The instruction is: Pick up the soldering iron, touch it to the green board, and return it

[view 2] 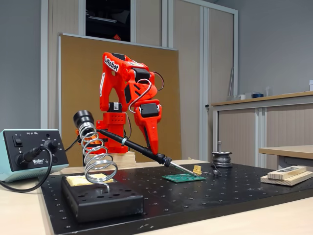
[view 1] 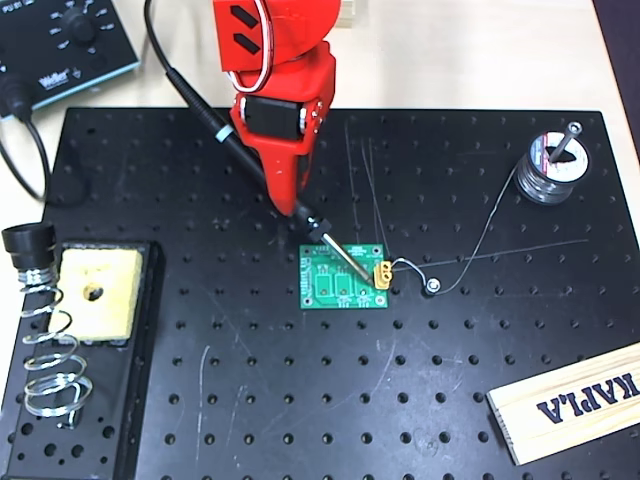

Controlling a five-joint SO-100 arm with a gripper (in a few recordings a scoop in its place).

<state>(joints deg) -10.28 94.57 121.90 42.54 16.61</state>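
Note:
My red gripper (view 1: 292, 200) is shut on the black soldering iron (view 1: 322, 231), which slants down to the right in the overhead view. Its silver tip (view 1: 355, 265) rests on the green board (view 1: 344, 278), close to the gold connector (view 1: 382, 273) at the board's right edge. From the side, the fixed view shows the soldering iron (view 2: 146, 151) tilted down with its tip (view 2: 188, 172) meeting the green board (view 2: 184, 178). The gripper (view 2: 154, 149) holds the handle above the tip. The black cable (view 1: 180, 80) runs up-left from the handle.
The coiled spring holder (view 1: 50, 350) with a yellow sponge (view 1: 97, 292) stands on a black base at the left. A solder spool (view 1: 549, 168) sits at the right, its wire trailing to the board. A wooden block (view 1: 570, 400) lies lower right. The soldering station (view 1: 60, 45) sits at the upper left.

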